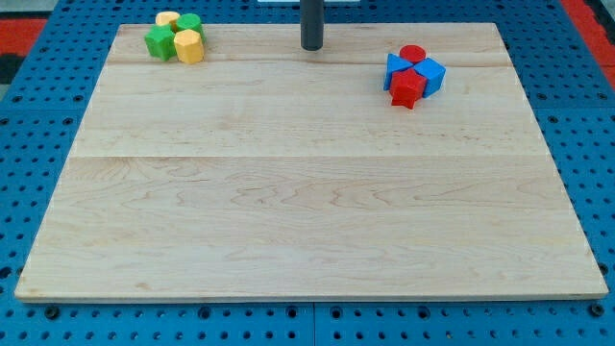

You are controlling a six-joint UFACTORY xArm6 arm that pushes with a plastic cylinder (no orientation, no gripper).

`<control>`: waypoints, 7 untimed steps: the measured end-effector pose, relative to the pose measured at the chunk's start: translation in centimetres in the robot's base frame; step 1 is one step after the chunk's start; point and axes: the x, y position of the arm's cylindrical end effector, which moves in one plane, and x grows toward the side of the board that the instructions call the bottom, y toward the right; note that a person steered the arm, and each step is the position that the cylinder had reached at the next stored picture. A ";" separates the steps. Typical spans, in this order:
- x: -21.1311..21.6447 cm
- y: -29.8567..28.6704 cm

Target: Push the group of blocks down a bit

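Bright, even light, sharp focus.
My bench (307, 192) shows no glare; only faint, soft shadows hug the blocks.

Board (307, 192): pale wood, visible grain, smooth matt finish, joined planks. Base beneath (29, 115): blue perforated sheet, faint sheen. Rod, my tip (311, 47): dark, smooth, matt. Far-left yellow and green blocks (175, 37), far-right red and blue blocks (413, 75): smooth painted look, slight gloss.
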 end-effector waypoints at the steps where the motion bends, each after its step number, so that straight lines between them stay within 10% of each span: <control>1: 0.0 -0.2; 5: 0.0 -0.9; 7: 0.0 10.2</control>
